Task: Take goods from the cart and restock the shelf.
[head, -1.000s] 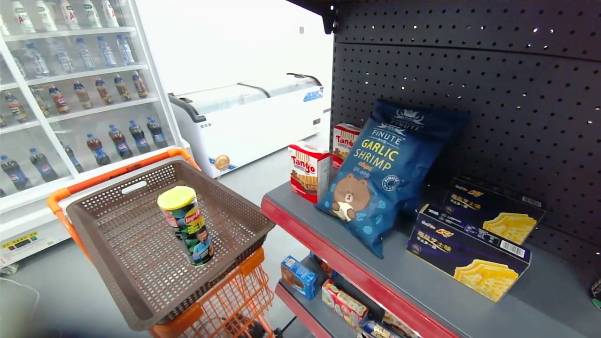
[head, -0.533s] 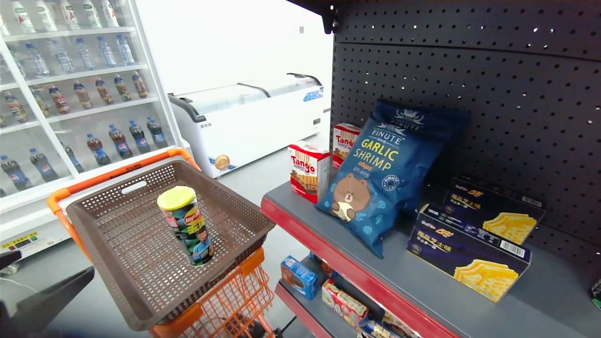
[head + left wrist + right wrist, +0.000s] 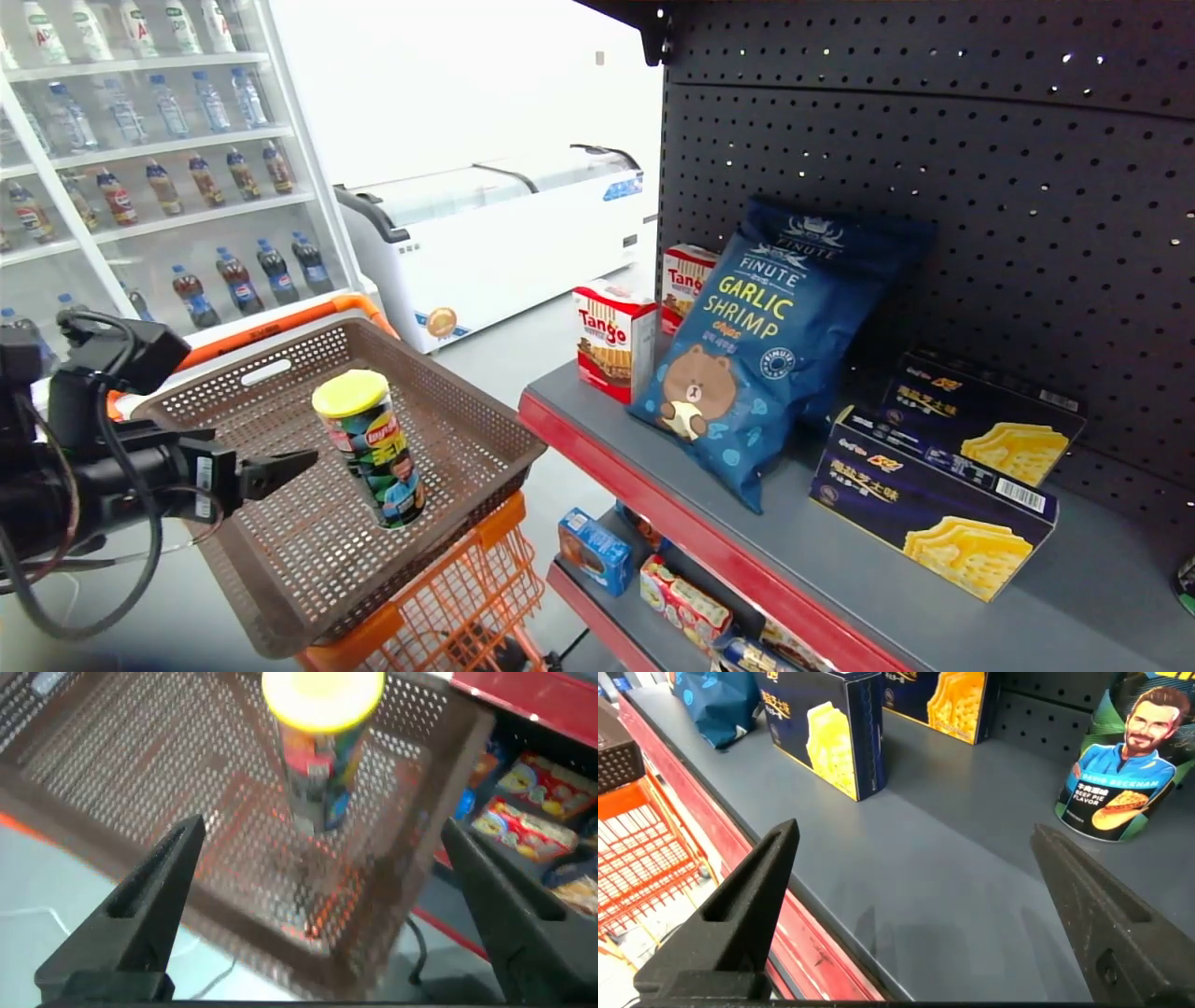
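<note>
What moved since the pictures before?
The left gripper came in from the robot's left and moved toward the can in the cart's basket. Its fingers are open and hold nothing. The can, the basket and the shelf stayed put.

Left arm (image 3: 84, 485): black; comes in at the left edge of the head view, forearm about level, pointing forward and toward the robot's right.
Left wrist (image 3: 201, 471): in line with the forearm; a black block sits above it and loose black cables (image 3: 56, 569) loop beneath.
Left gripper (image 3: 285, 465): at the arm's end, tilted partly downward, tips forward; holds nothing.
Left jaws: two dark tapered wedges, spread wide apart, nothing touching either.
Right gripper (image 3: 915, 833): held about level; holds nothing.
Right jaws: two dark tapered wedges, spread wide apart, nothing between them.
</note>
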